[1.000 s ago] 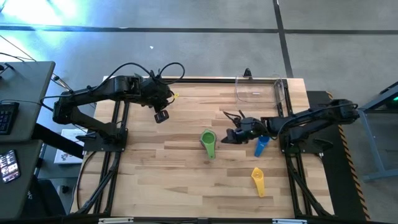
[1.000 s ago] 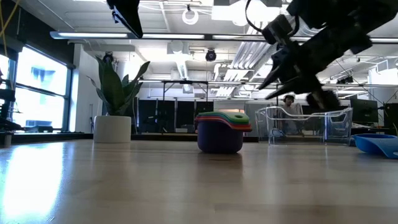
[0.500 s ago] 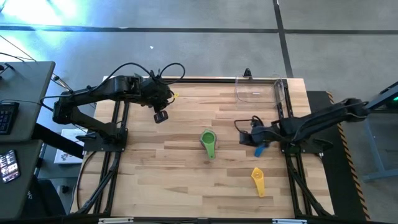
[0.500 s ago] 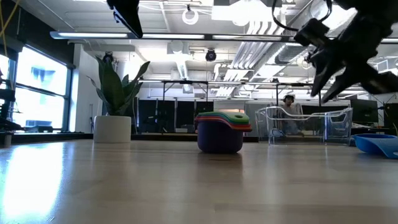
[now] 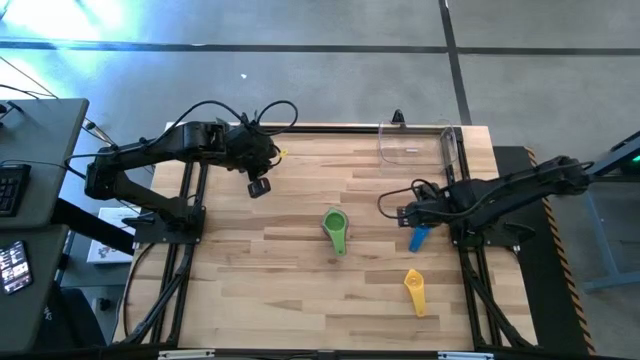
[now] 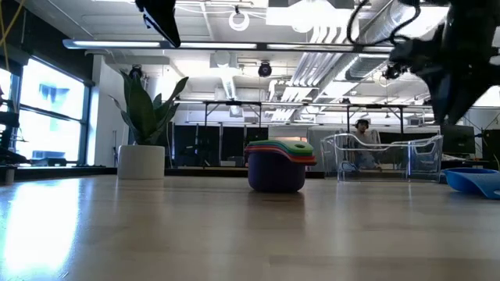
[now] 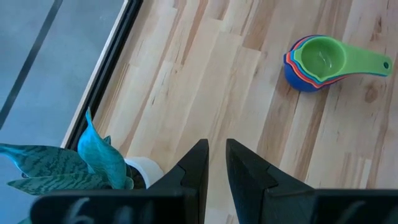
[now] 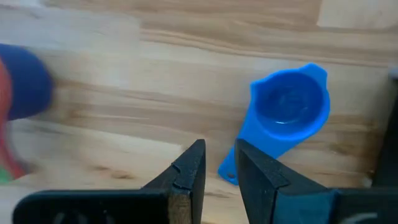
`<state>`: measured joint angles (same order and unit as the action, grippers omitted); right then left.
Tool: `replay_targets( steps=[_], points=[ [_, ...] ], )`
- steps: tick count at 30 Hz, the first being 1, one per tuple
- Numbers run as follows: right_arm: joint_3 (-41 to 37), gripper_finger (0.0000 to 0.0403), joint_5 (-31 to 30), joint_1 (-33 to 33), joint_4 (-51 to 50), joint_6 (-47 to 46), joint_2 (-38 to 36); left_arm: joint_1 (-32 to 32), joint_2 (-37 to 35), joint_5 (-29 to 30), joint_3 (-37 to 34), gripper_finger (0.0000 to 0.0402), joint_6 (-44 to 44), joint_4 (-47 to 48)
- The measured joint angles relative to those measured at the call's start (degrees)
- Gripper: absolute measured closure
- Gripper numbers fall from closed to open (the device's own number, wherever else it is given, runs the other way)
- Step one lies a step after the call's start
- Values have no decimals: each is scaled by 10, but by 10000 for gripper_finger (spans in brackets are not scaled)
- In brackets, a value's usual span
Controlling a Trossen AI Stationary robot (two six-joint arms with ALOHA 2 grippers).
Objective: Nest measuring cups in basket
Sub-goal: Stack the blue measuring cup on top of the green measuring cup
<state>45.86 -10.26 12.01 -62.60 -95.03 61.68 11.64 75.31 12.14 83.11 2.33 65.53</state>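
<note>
A nested stack of several measuring cups (image 5: pixel 335 228), green on top and purple at the bottom (image 6: pixel 276 165), stands mid-table. A blue cup (image 8: pixel 289 112) lies on the table right of it, and a yellow cup (image 5: pixel 414 290) lies nearer the front edge. The clear basket (image 5: pixel 420 145) stands at the far right edge. My right gripper (image 8: pixel 219 163) hovers over the table by the blue cup's handle end (image 8: pixel 229 169), pointing down, a narrow gap between its fingers and nothing in it. My left gripper (image 7: pixel 214 162) hangs high over the far left, fingers slightly apart, holding nothing.
A white potted plant (image 6: pixel 144 117) stands at the table's far left, below my left gripper. Bare wood lies between the stack and the plant and along the near edge. A person sits in the room behind the basket (image 6: pixel 361 133).
My right gripper has drawn away from the cup stack toward the table's right edge. It has tipped from a shallow slant to pointing steeply down, over the blue cup's handle. The cups have stayed where they were.
</note>
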Motion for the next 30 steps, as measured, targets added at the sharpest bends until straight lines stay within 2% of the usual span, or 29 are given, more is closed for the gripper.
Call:
replay_targets(
  steps=[9,30],
  points=[
    [-65,325,20,0,43,-23,20,0,0,0,0,355,4,-25],
    [-74,325,18,-55,77,72,139,0,0,0,0,355,21,-29]
  ],
)
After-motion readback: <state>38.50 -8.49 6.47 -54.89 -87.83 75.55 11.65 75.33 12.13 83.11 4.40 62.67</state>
